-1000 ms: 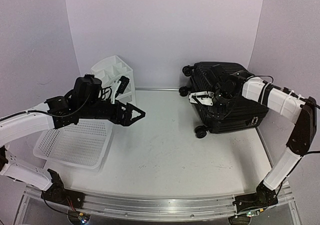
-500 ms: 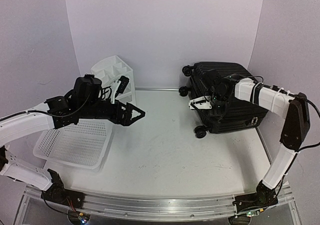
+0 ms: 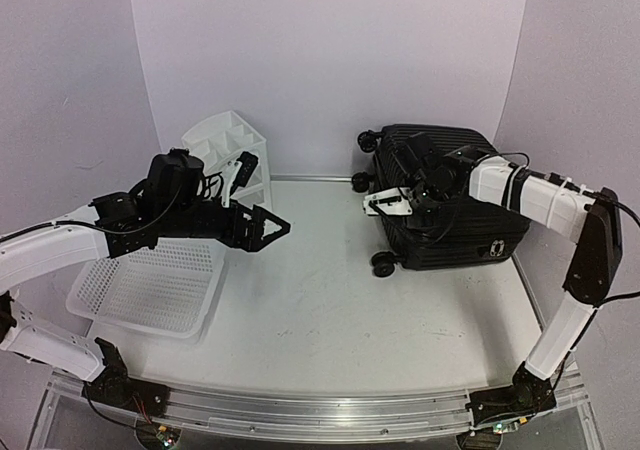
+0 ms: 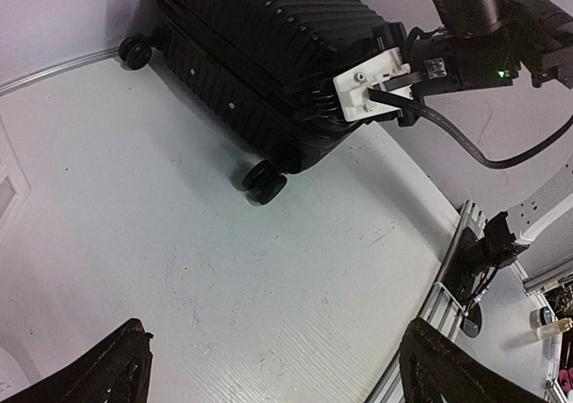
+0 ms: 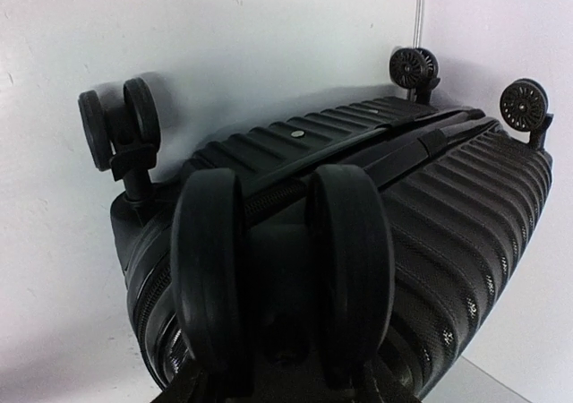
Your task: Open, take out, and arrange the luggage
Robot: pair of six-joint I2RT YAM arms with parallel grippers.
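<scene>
We find the luggage (image 3: 455, 195) shut, lying on its side at the far right of the counter (image 3: 320, 300), long axis crosswise, wheel end facing centre. The right claw (image 3: 398, 204) is at that end with a caster (image 5: 210, 278) in its mouth; we cannot tell whether it grips. The left claw (image 3: 268, 228) hangs wide open, well apart.

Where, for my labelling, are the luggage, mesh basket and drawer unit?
luggage (image 3: 462, 242), top external view, ribbed front shell.
mesh basket (image 3: 150, 290), top external view, bare mesh floor.
drawer unit (image 3: 212, 132), top external view, sloped top.
</scene>
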